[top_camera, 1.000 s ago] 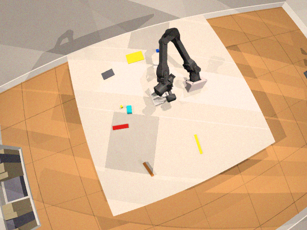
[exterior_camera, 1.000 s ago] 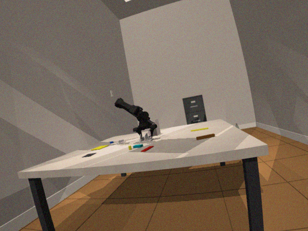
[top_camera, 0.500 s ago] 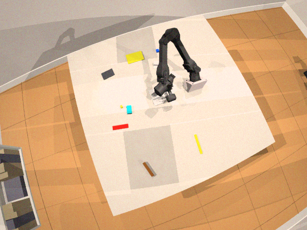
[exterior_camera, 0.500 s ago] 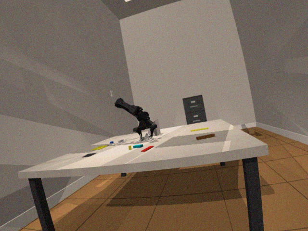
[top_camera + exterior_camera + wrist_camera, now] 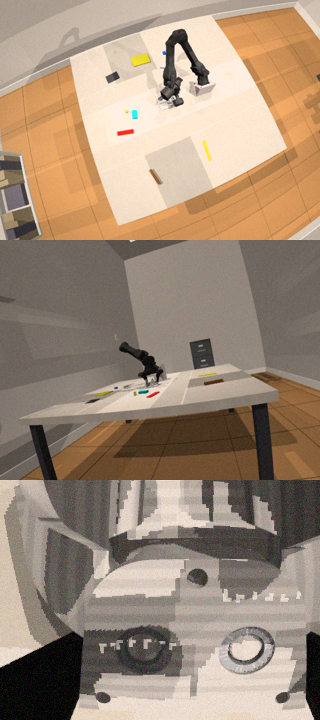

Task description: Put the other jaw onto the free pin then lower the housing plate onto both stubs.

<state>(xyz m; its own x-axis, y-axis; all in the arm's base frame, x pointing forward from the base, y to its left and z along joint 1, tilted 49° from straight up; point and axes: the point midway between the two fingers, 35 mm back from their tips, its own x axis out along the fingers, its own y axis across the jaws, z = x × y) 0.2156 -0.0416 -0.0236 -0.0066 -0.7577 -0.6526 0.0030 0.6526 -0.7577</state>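
Pale plate (image 5: 200,615) held between the spread fingers of the gripper (image 5: 169,101) (image 5: 152,382) (image 5: 191,640)

The plate's rounded end is pointed toward the wrist view's top; its long axis cannot be told. The arm (image 5: 169,59) (image 5: 134,351) is arched, gripper lowered over the table (image 5: 232,129) (image 5: 160,410). Two ringed holes are shown only by the wrist view

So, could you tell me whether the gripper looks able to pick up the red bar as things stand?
Probably not yet: the gripper is shut on the housing plate, though nothing covers the red bar.
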